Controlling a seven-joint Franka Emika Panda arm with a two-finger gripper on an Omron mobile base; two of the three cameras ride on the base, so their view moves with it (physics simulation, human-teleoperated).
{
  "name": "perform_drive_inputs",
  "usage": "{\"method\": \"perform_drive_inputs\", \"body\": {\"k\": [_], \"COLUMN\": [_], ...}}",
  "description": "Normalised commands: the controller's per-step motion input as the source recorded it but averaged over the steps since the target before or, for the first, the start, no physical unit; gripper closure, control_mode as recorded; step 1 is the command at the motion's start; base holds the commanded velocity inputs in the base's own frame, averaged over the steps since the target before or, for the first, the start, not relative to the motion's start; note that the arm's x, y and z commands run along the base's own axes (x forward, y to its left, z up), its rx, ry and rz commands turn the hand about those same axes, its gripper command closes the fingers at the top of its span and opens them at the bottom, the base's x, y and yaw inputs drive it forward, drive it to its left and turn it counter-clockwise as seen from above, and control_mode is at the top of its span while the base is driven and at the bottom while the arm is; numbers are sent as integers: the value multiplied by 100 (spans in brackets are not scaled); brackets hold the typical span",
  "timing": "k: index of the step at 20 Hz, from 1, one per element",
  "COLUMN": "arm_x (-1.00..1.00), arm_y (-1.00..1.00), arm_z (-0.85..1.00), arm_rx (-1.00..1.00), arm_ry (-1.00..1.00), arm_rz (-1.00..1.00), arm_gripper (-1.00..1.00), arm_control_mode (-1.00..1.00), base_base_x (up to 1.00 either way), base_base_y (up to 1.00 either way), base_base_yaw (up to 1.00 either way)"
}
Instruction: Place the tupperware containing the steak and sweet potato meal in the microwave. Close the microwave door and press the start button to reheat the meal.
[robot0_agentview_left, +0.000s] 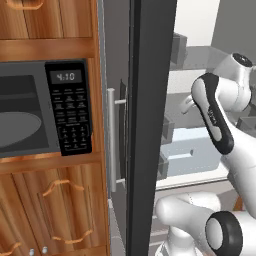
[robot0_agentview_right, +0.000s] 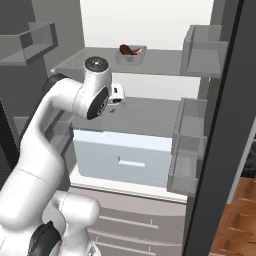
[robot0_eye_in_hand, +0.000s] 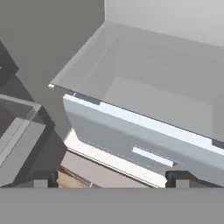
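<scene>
The tupperware (robot0_agentview_right: 131, 54), a small pale grey tub, sits on the fridge's upper shelf with the dark red-brown steak and sweet potato meal (robot0_agentview_right: 130, 49) in it. My gripper (robot0_agentview_right: 117, 97) reaches into the fridge one shelf lower, below and left of the tub, apart from it. In the hand view my gripper (robot0_eye_in_hand: 111, 181) is open, its fingertips (robot0_eye_in_hand: 41, 182) wide apart with nothing between them, over the bare middle shelf. The microwave (robot0_agentview_left: 45, 107) with keypad and clock sits in the wooden cabinet at left. A round plate shows inside it; the microwave door is closed.
The open dark fridge door (robot0_agentview_left: 150, 125) stands edge-on between microwave and fridge, with a grey bar handle (robot0_agentview_left: 111, 140). A pale blue drawer (robot0_agentview_right: 125, 155) lies under the middle shelf. Grey door bins (robot0_agentview_right: 187, 145) line the right side.
</scene>
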Motion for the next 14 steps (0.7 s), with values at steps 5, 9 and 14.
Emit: {"method": "perform_drive_inputs", "body": {"k": [5, 9, 14], "arm_x": [25, 26, 32], "arm_y": [-49, -44, -19], "arm_z": [55, 46, 37], "arm_rx": [-19, -22, -24], "arm_ry": [-25, -33, -36], "arm_rz": [31, 36, 36], "arm_gripper": [-100, -100, -100], "arm_control_mode": [-100, -100, -100], "base_base_x": [0, 0, 0], "base_base_y": [0, 0, 0], "base_base_yaw": [0, 0, 0]}}
